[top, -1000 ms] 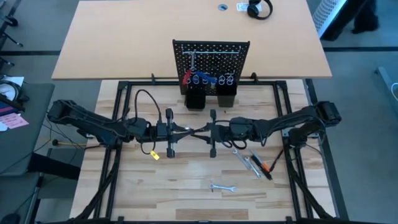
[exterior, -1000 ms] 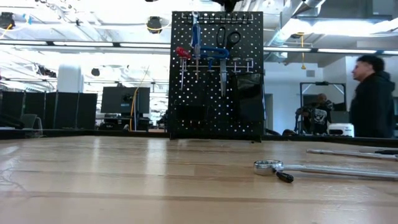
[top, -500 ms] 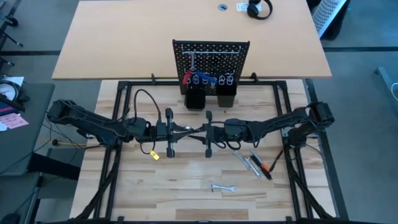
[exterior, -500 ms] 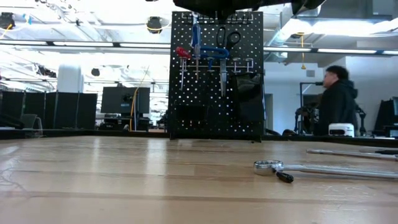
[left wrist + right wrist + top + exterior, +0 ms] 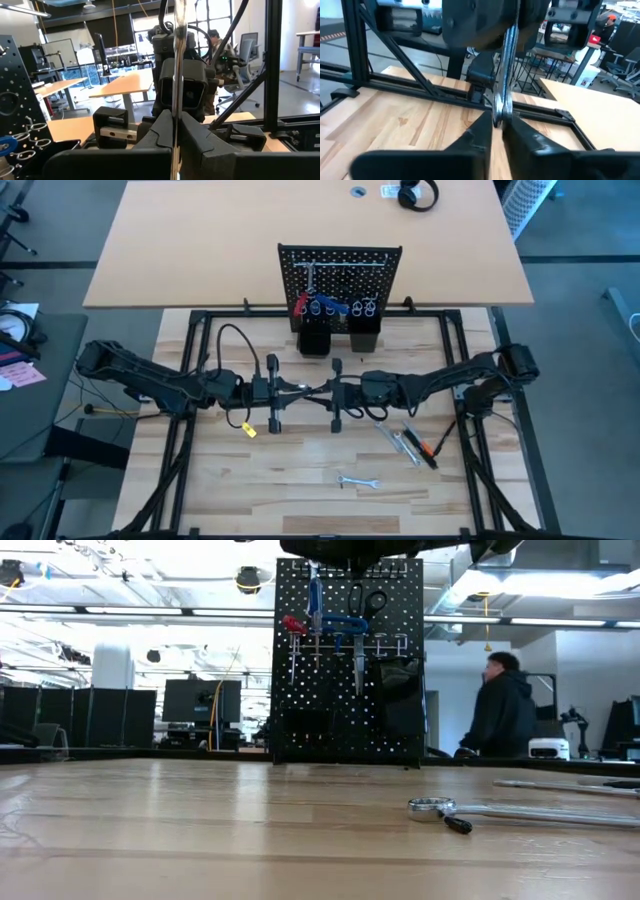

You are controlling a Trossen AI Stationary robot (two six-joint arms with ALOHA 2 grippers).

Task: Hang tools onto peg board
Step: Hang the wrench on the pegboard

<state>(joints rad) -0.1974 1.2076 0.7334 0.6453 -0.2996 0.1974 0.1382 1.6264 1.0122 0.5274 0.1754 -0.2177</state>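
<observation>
high view: my left gripper (image 5: pixel 308 391) and right gripper (image 5: pixel 322 391) meet nose to nose over the table center, in front of the peg board (image 5: pixel 340 275). only the left pinches the slim silver wrench (image 5: pixel 176 75) betw. them. left wrist view: my left fingers (image 5: pixel 159 131) are pressed together on the wrench shaft, which stands upright through the jaws. right wrist view: my right fingers (image 5: pixel 477 131) are slightly apart at the same wrench's ring end.

peg board stands upright at the far edge of the wood table (image 5: pixel 300 480), w/ red- and blue-handled tools (image 5: pixel 320 622) and black scissors (image 5: pixel 366 602) already on hooks, two black cups (image 5: pixel 313 338) at its base.

loose on the table, right side: a silver wrench pair w/ an orange-and-black tool (image 5: pixel 428 449) just beside them, and a small wrench (image 5: pixel 358 481) nearer the front edge. low view: a person (image 5: pixel 502 705) stands in the room beyond.
</observation>
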